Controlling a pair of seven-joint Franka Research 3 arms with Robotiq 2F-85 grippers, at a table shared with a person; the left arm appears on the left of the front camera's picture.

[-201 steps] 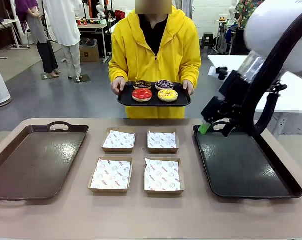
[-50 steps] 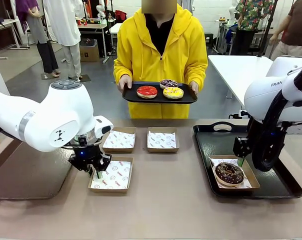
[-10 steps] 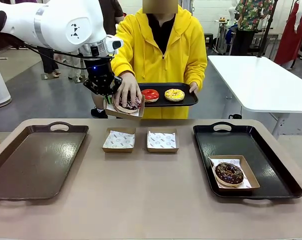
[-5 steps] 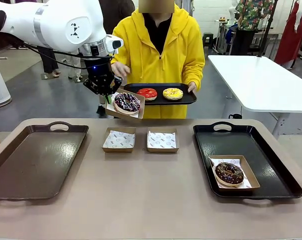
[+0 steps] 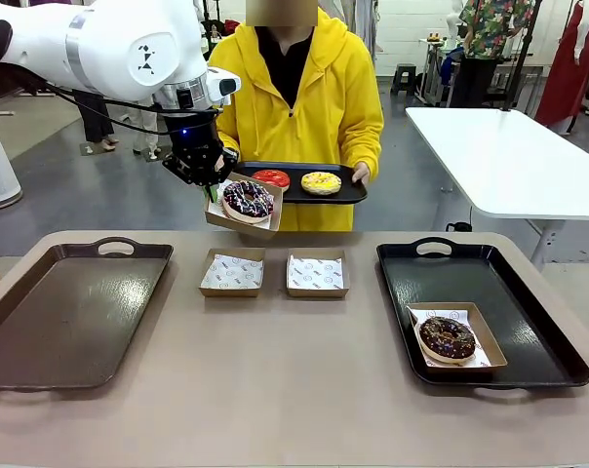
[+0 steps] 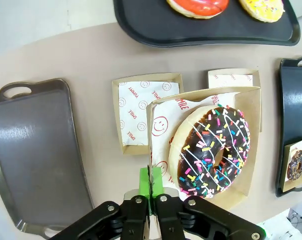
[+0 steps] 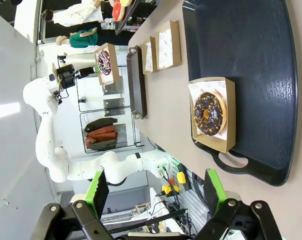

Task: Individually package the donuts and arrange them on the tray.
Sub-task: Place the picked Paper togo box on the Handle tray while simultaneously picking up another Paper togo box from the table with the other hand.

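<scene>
My left gripper [image 5: 210, 182] is shut on the rim of a paper-lined cardboard box [image 5: 219, 216], held in the air above the table. In the box lies a dark donut [image 5: 248, 200] with white stripes and sprinkles. The left wrist view shows the green pads [image 6: 151, 182] pinching the box wall beside this donut [image 6: 213, 150]. The person holds a black tray [image 5: 348, 193] with a red-iced donut [image 5: 270, 177] and a yellow-iced donut [image 5: 321, 182]. A chocolate donut [image 5: 448, 337] sits boxed on the right black tray [image 5: 490, 283]. My right gripper [image 7: 156, 192] is open, raised to the side of that donut [image 7: 209, 113].
Two paper-lined boxes [image 5: 232, 272] [image 5: 316, 274] with nothing in them stand at the table's middle. A dark brown tray [image 5: 70, 312] lies at the left. A white table [image 5: 509, 146] stands behind at the right.
The person's hand has let go of the striped donut and drawn back from the box. The person's tray has shifted a little to the left. My left gripper holds still.
</scene>
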